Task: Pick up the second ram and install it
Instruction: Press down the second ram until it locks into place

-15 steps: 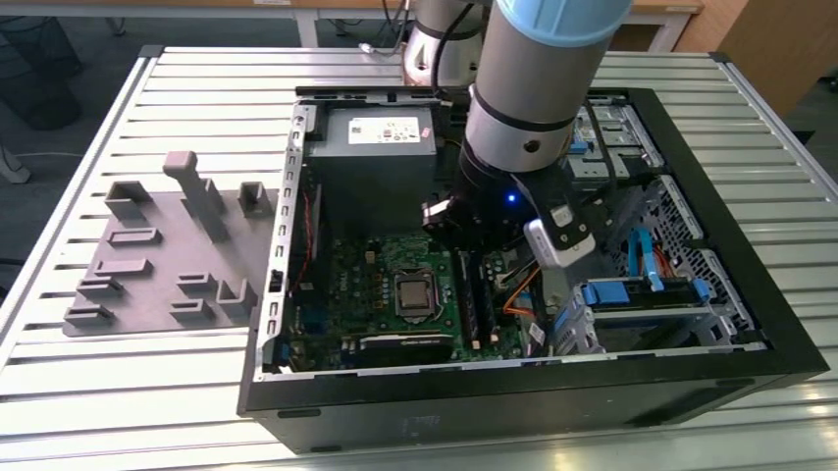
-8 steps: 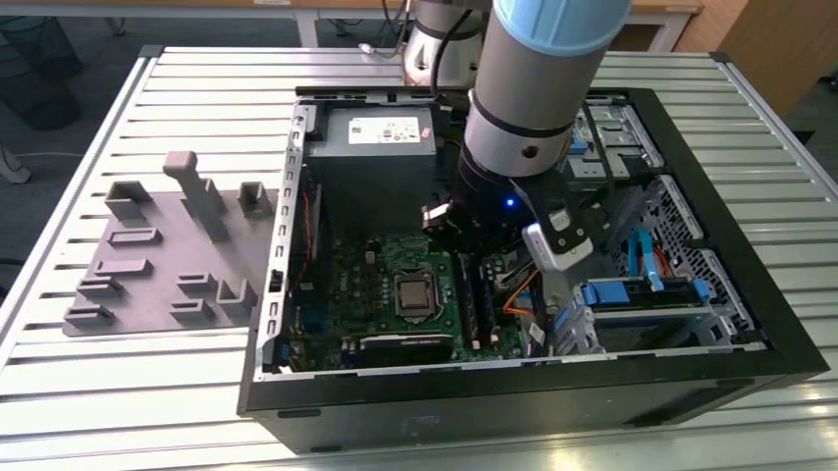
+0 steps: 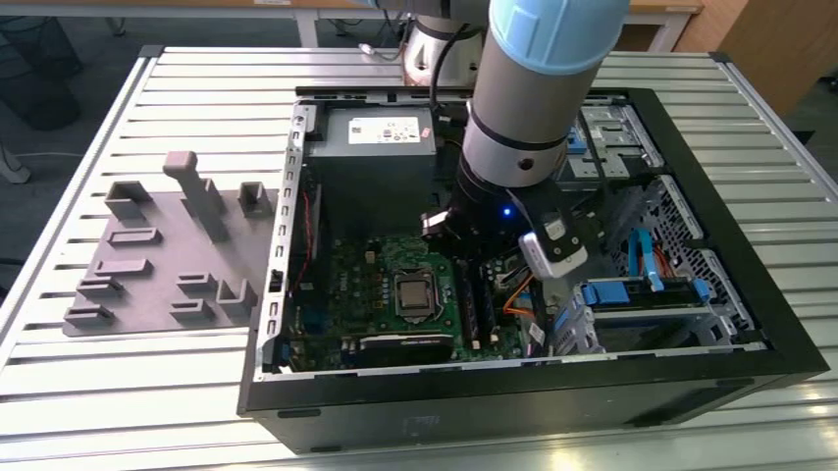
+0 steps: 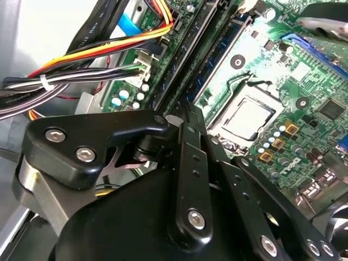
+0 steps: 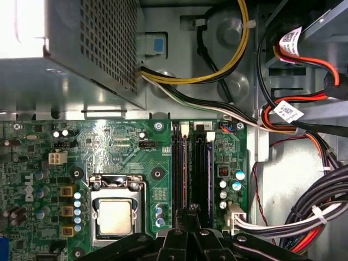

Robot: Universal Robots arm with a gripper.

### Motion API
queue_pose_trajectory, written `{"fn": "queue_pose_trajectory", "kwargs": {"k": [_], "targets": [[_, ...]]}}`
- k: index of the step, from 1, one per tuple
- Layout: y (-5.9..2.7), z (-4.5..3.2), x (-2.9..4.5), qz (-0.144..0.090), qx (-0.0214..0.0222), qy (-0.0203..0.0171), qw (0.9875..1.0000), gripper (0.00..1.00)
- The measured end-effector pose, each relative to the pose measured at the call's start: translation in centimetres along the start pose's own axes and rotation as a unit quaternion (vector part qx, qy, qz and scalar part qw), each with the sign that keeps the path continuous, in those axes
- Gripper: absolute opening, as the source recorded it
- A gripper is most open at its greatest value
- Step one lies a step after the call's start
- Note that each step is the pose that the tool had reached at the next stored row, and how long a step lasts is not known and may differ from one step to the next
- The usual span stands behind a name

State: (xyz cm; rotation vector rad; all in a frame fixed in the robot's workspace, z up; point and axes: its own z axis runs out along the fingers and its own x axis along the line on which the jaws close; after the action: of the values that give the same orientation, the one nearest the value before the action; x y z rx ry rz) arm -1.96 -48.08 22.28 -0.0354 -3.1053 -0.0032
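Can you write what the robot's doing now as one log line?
place: inside open computer case | hand: at memory slots, beside processor | second ram: cannot tell if seated

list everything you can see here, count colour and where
computer case: 1, black, open, on the slatted table
slatted table: 1, pale metal, under everything
fixture tray: 1, grey, with upright blocks, at the exterior view's left of the case
motherboard: 1, green, on the case floor
processor socket: 1, silver, on the motherboard
memory slots: a row, dark, beside the socket, just ahead of the tool
power supply: 1, dark grey, far end of the case
cable bundle: several; yellow, orange, red, black
drive-bay latches: blue, by the case's exterior-view right
robot arm: 1, grey and light blue, reaching into the case
tool: 1, black, over the memory slots
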Motion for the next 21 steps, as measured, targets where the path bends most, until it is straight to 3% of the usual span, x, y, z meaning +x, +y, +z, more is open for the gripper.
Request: {"fn": "queue_pose_trajectory", "kwargs": {"k": [14, 16, 21], "targets": [[-0.01, 0.68, -0.02, 0.000, 0.0003, 0.0001, 1.0000, 0.11], [0.03, 0.40, -0.02, 0.000, -0.0014, -0.0004, 1.0000, 0.11], [0.00, -0.93, 0.04, 0.000, -0.0001, 0.0000, 1.0000, 0.11]]}}
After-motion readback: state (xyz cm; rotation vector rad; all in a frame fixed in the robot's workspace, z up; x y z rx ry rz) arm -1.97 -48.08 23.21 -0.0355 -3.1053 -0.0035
